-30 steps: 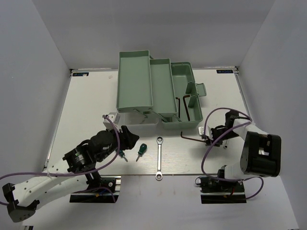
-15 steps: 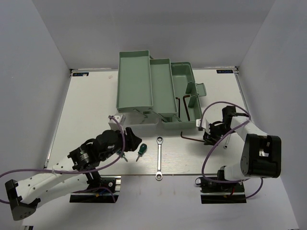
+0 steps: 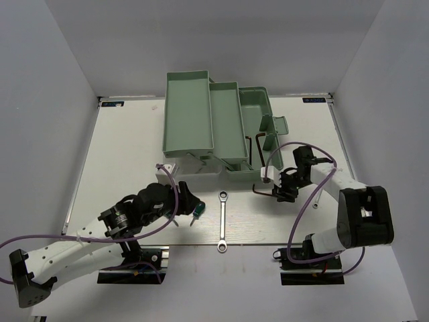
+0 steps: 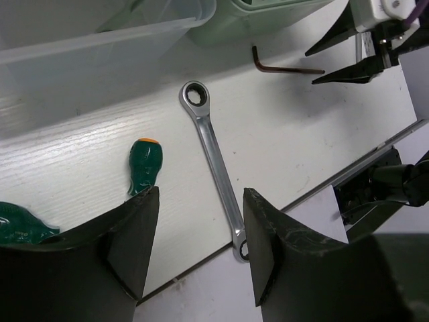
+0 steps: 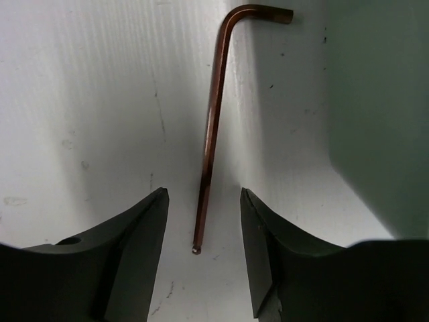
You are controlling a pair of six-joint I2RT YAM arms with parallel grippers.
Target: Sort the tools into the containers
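Note:
The pale green toolbox [image 3: 188,114] stands open at the back, with two dark hex keys [image 3: 260,151] in its base. A silver wrench [image 3: 222,221] lies at the front centre; it also shows in the left wrist view [image 4: 213,154]. My left gripper [image 3: 193,204] is open, above a green-handled screwdriver [image 4: 144,164]. A second green screwdriver [image 4: 17,225] lies at that view's left edge. My right gripper [image 3: 273,189] is open and low over the table. The end of a brown hex key [image 5: 213,127] lies between its fingers without touching them.
The toolbox's base wall [image 5: 375,100] is close ahead of the right gripper. A translucent bin stands behind the screwdrivers. A thin silver rod [image 3: 316,200] lies right of the right gripper. The table's front edge [image 4: 322,188] runs under the wrench's near end.
My left gripper has moved only slightly, above the screwdriver. My right gripper has moved left to the brown hex key. No tool has moved.

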